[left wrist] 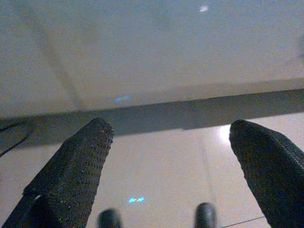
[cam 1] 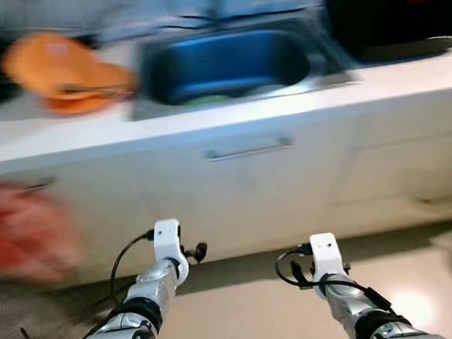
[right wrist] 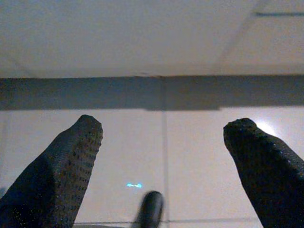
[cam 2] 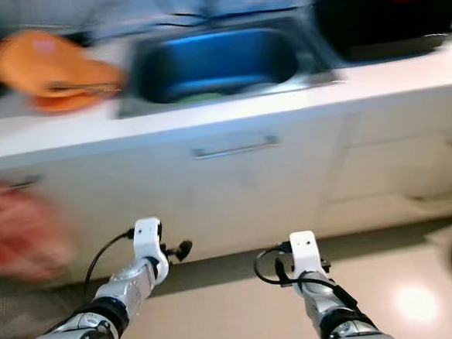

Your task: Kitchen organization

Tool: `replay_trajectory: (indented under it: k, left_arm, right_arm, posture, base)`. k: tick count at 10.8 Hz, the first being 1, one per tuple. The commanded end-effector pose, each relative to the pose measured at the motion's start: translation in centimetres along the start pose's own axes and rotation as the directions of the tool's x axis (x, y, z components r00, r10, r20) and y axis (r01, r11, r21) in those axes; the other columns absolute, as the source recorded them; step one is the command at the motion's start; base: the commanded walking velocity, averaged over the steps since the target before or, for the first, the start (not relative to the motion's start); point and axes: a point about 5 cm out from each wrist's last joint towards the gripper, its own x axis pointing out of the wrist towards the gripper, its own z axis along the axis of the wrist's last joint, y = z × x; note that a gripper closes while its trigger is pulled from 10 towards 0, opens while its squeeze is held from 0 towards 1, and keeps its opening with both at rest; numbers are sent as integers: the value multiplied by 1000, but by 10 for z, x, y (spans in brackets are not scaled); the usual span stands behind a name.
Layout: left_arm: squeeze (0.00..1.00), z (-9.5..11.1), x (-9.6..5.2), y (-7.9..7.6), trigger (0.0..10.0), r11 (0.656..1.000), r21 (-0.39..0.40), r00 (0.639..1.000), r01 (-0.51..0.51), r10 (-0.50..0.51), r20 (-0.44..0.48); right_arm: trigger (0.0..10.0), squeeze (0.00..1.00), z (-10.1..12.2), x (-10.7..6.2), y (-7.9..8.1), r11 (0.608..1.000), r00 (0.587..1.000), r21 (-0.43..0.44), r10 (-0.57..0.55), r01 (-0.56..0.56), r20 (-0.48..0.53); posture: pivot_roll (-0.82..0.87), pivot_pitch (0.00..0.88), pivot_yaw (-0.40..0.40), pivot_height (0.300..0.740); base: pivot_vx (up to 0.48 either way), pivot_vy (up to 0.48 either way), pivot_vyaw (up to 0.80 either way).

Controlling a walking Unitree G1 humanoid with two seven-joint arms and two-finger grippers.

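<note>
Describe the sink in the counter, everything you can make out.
The sink is a single rectangular basin sunk into the pale countertop, straight above a cabinet front with a metal bar handle. It looks like steel, its inside reflecting blue. Something pale green lies at the bottom near the front wall; blur hides what it is. An orange dish sits on the counter to its left.

White counter (cam 1: 406,87), steel sink (cam 1: 226,65) — pale cabinets (cam 1: 251,191), glossy floor (cam 1: 251,307)

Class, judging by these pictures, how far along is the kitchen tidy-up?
Nothing looks done: orange dishes sit on the counter beside the sink. Nothing is in hand: the left gripper and right gripper are open, low before the cabinets. All sorting remains.
</note>
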Motion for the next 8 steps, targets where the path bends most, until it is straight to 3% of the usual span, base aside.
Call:
replay_trajectory:
  k: [1, 4, 6, 8]
  left_arm:
    - [0, 17, 1, 0, 10000, 1000, 19, 997, 18, -20, 71]
    - [0, 24, 2, -3, 10000, 994, -109, 991, -27, 41, 129]
    - [0, 30, 6, -21, 10000, 997, -83, 989, 10, 3, 151]
    - [0, 31, 8, -32, 10000, 999, -38, 990, 0, 5, 140]
  right_arm:
    - [10000, 0, 5, 0, -2, 1000, 1000, -21, 1, 0, 26]
    - [10000, 0, 17, 1, -17, 994, 999, -110, 2, 4, 51]
    - [10000, 0, 26, 1, -29, 986, 997, -168, -11, 24, 75]
    - [10000, 0, 28, 0, -38, 990, 996, -135, -28, 39, 79]
  posture:
    - [186, 0, 16, 740]
    - [131, 0, -14, 740]
    - [92, 0, -47, 740]
    - [96, 0, -55, 740]
  base:
    - [0, 0, 0]
    - [0, 0, 0]
    - [0, 0, 0]
    - [0, 0, 0]
